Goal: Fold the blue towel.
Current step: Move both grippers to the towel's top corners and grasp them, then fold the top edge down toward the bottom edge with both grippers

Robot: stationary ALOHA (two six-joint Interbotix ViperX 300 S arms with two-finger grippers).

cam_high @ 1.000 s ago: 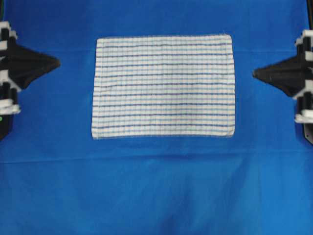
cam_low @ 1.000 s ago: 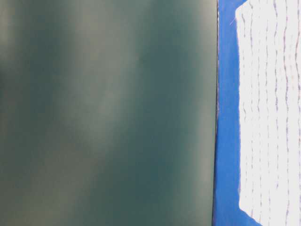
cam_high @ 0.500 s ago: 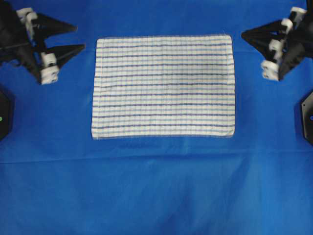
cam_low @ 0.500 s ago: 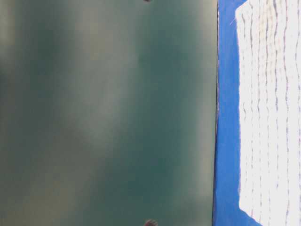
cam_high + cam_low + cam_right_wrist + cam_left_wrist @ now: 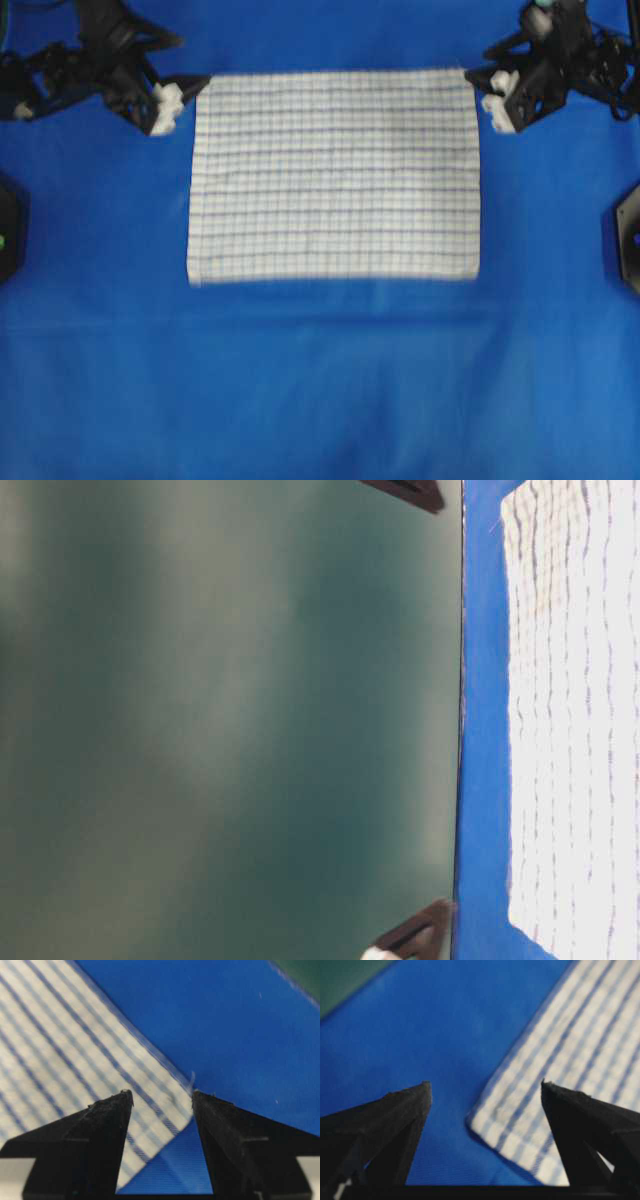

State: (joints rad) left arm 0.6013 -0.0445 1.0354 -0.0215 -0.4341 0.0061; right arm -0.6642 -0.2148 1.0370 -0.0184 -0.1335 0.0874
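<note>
The blue towel (image 5: 335,175), white with fine blue checks, lies flat and unfolded in the middle of the table. My left gripper (image 5: 192,62) is at its far left corner, open. In the left wrist view that corner of the towel (image 5: 520,1125) lies on the sheet between my spread left gripper (image 5: 484,1084) fingers, untouched. My right gripper (image 5: 478,62) is at the far right corner, open. The right wrist view shows the towel (image 5: 60,1045) corner, with a loose thread, between the tips of the right gripper (image 5: 161,1092). Nothing is held.
A plain solid-blue sheet (image 5: 320,380) covers the table under the towel. Dark arm bases sit at the left edge (image 5: 8,240) and the right edge (image 5: 628,245). Beyond the sheet's far edge is a dark green surface (image 5: 230,720).
Both arms swung from the table's sides up to the towel's far corners. Both grippers went from shut to open.
</note>
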